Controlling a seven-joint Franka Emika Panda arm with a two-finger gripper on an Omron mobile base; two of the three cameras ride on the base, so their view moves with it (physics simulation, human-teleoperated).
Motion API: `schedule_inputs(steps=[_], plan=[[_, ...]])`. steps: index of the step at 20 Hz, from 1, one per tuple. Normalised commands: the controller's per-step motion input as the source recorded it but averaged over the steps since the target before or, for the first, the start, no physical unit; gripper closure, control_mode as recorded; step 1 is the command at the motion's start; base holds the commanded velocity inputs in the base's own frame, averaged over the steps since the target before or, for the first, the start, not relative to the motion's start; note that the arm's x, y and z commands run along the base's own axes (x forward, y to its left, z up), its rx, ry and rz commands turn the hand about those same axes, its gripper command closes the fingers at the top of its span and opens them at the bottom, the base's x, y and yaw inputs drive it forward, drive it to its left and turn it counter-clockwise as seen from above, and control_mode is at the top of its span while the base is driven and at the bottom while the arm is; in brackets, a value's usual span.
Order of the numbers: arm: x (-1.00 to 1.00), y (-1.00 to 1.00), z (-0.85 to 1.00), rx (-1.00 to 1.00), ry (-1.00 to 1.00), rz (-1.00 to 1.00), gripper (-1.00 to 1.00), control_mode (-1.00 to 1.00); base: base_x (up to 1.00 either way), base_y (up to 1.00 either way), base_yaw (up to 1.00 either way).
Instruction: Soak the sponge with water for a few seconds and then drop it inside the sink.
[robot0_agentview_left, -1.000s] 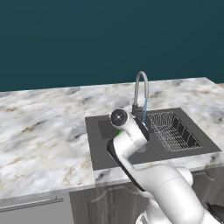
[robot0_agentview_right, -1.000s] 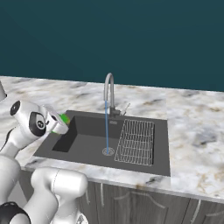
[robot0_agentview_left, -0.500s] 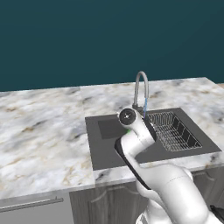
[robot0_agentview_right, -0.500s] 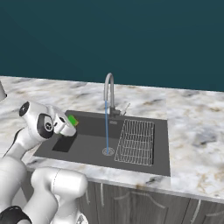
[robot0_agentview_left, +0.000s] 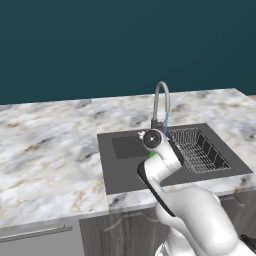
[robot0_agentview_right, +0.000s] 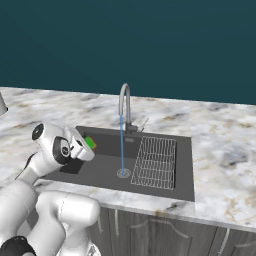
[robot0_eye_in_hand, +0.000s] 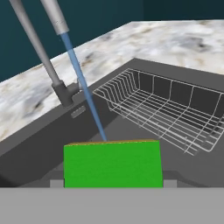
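Note:
My gripper (robot0_agentview_right: 86, 148) is shut on the sponge (robot0_agentview_right: 90, 143), a bright green block with a thin orange top edge. It hangs over the left part of the sink (robot0_agentview_right: 105, 172). In the hand view the sponge (robot0_eye_in_hand: 113, 164) sits low in the middle, between my fingertips. The water (robot0_eye_in_hand: 85, 92) falls as a thin blue stream from the faucet (robot0_eye_in_hand: 54, 15) and passes behind the sponge's top edge. From the right base view the water (robot0_agentview_right: 121, 145) runs to the drain (robot0_agentview_right: 123, 173), a short way right of the sponge. A sliver of the sponge (robot0_agentview_left: 151, 154) peeks out behind my wrist.
A wire rack (robot0_agentview_right: 155, 162) fills the basin's right half. The curved grey faucet (robot0_agentview_right: 124, 102) stands at the back rim. Marble counter (robot0_agentview_right: 220, 165) surrounds the sink, and a dark flat patch (robot0_agentview_left: 127, 146) lies in the basin's left rear.
The arm has carried the sponge to the right, from the sink's left rim out over the basin and closer to the stream. The grip has stayed shut on it.

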Motion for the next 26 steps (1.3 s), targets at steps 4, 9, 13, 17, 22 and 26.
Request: schedule_inputs(steps=[4, 9, 13, 17, 22, 26], plan=[[0.22, -0.17, -0.01, 0.0, 0.0, 0.0, 1.0, -1.0, 0.0, 0.0, 0.0], [0.23, -0.23, -0.02, 0.0, 0.0, 0.0, 1.0, -1.0, 0.0, 0.0, 0.0], [0.2, -0.21, -0.07, 0.0, 0.0, -0.01, 1.0, -1.0, 0.0, 0.0, 0.0], [0.16, -0.09, -0.11, 0.0, 0.0, -0.03, 1.0, -1.0, 0.0, 0.0, 0.0], [0.17, -0.06, -0.07, 0.0, 0.0, -0.04, 1.0, -1.0, 0.0, 0.0, 0.0], [0.17, -0.03, 0.0, 0.0, 0.0, -0.05, 1.0, -1.0, 0.0, 0.0, 0.0]])
